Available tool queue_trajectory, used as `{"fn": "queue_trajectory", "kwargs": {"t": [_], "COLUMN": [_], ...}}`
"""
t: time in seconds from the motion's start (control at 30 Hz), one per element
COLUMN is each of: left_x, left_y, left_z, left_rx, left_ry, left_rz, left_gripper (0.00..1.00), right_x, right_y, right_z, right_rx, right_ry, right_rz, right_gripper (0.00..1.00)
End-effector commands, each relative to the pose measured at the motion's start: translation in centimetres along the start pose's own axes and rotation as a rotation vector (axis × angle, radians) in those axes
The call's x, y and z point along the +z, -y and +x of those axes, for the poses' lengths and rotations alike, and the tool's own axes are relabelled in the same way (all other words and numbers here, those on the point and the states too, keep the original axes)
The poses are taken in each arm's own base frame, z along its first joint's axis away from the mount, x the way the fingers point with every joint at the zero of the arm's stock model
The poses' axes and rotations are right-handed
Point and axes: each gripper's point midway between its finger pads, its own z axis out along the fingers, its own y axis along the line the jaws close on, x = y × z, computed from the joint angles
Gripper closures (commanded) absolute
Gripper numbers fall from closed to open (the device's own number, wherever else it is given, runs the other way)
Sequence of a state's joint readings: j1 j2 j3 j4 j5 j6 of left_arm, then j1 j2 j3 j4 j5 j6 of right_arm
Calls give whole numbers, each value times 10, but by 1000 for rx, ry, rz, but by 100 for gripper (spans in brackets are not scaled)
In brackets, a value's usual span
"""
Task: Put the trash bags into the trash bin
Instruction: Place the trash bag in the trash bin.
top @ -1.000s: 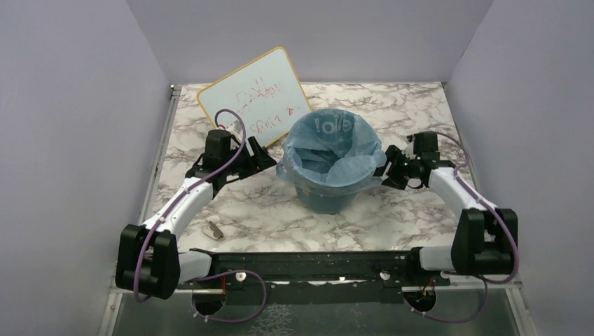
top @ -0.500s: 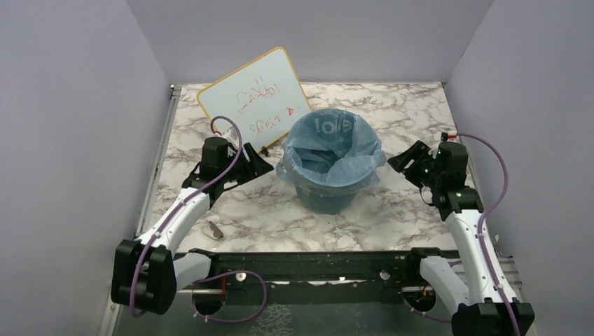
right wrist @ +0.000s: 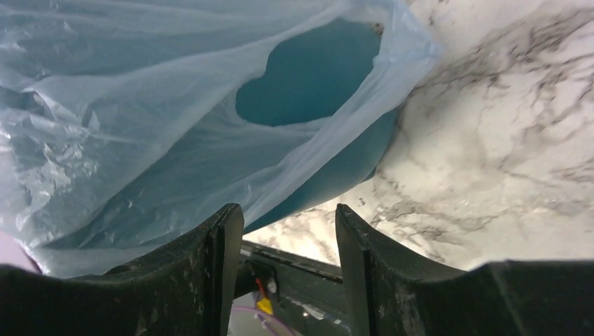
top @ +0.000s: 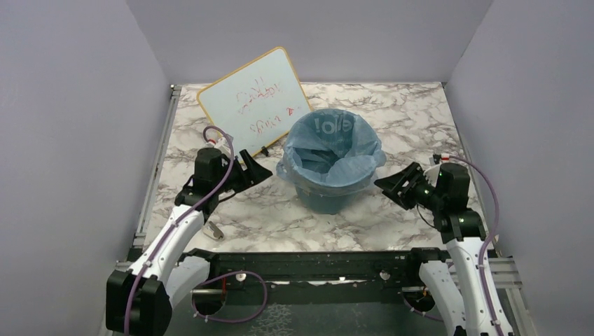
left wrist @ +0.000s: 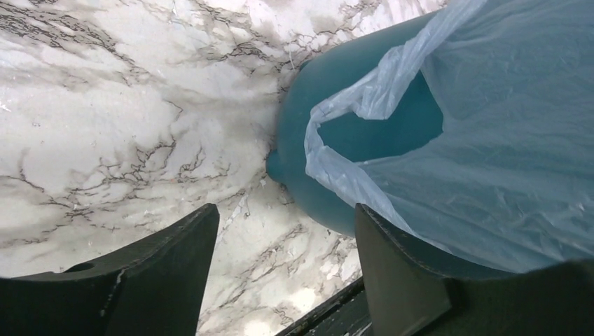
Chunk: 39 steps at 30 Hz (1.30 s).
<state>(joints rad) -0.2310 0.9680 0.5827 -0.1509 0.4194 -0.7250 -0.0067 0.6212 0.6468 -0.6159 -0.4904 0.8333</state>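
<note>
My left gripper (top: 256, 170) and right gripper (top: 391, 186) both stand parted and empty, flanking the teal trash bin (top: 323, 201) at the centre of the overhead frame. The pale-blue trash bag (top: 336, 168) lines it, its edge draped over the rim.

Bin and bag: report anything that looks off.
The bag sits in the bin but unevenly. Its edge is crumpled over the rim, and its handle loops hang loose outside on both sides. A small stray item lies on the table near the front left. Nothing looks spilled or torn.
</note>
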Motion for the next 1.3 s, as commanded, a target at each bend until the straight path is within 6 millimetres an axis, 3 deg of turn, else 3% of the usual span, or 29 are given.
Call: {"fn": "queue_trajectory", "kwargs": {"t": [0.0, 0.2, 0.4, 0.6, 0.73, 0.93, 1.27], "left_x": [-13, -21, -23, -20, -20, -15, -18], "left_y": [4, 6, 9, 15, 15, 11, 20], "left_z": [3, 3, 0, -3, -8, -4, -15], "left_rx": [16, 39, 50, 34, 44, 27, 26], "left_ry": [12, 21, 15, 8, 29, 6, 45], "left_rz": [11, 8, 0, 17, 12, 9, 24], "left_gripper": [26, 22, 21, 21, 18, 17, 16], "right_x": [-6, -2, 2, -1, -6, -9, -9], "right_y": [-13, -5, -8, -22, -24, -26, -41], "right_z": [18, 29, 40, 40, 38, 53, 51], "right_rx": [127, 296, 299, 443, 423, 415, 367], "right_ry": [-68, -107, -171, -196, -169, -267, -338], "right_rz": [-76, -47, -112, -176, -180, -197, -271], "right_gripper": [43, 41, 41, 40, 39, 39, 38]}}
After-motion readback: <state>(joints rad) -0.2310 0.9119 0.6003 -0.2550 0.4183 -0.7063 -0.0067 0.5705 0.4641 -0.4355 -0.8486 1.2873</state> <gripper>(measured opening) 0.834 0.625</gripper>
